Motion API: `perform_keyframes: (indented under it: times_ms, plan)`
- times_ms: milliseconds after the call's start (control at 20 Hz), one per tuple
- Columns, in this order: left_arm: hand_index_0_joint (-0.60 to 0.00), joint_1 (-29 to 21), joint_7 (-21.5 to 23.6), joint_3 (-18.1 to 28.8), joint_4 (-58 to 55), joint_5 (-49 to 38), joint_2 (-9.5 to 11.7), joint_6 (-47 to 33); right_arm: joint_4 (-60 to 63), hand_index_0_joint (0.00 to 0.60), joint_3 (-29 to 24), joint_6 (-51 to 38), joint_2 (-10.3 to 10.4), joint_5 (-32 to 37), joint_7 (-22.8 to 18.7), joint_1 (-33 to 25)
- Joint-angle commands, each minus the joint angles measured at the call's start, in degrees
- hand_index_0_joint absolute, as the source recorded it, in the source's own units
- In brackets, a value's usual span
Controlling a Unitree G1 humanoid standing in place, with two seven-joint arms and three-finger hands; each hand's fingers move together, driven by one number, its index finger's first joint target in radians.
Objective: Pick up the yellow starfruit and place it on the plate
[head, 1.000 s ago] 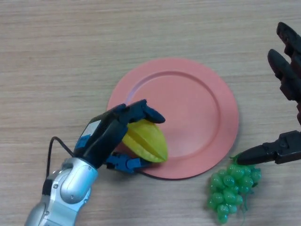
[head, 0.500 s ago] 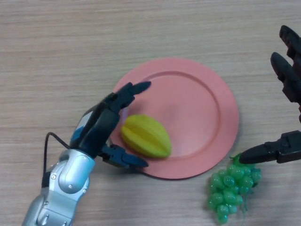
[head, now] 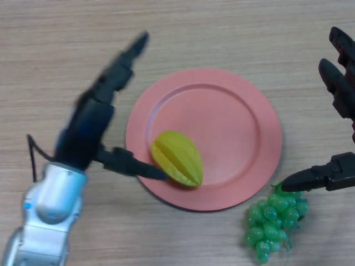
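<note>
Lying nearest, by the desk's near edge toward its right corner, is a bunch of green grapes [head: 273,224] on the pale wood-grain desk [head: 233,33], just off the rim of the pink plate [head: 233,127]. That plate sits mid-desk, and the yellow starfruit [head: 177,157] lies on its near-left part, free of any grasp. Reaching in from the near-left corner, the left hand [head: 91,124] is spread wide: its thumb points right with the tip touching or just clear of the fruit's left end, I cannot tell which, while its fingers stretch straight toward the far edge, well clear of the fruit. At the right edge the right hand [head: 338,94] is cut off; fingers straight and apart, thumb tip just above the grapes
</note>
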Motion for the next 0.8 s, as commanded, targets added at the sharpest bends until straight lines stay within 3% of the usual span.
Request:
perform_keyframes:
  times_ms: [50, 300, 450, 800]
  plan:
    - [0.000, 0.02, -1.00, 6.07, -8.04, -10.47, 2.31, -0.68, -3.66, 0.000, -1.81, -7.95, -1.38, -0.34, -0.54, -1.62]
    - [0.000, 1.85, -2.29, 10.33, -12.86, -19.65, 3.88, 4.09, -4.49, 0.000, -0.60, -5.90, -1.05, -0.89, -1.82, -2.32]
    - [0.000, 2.23, -1.30, 10.87, -12.71, -17.48, 4.17, 3.24, -6.14, 0.000, -1.64, -1.39, -2.01, 0.16, -2.40, -4.60]
    - [0.000, 4.37, -3.44, 12.64, -17.19, -21.61, 4.19, 5.12, -5.97, 0.000, -1.43, -1.48, -2.06, -0.22, -2.88, -5.31]
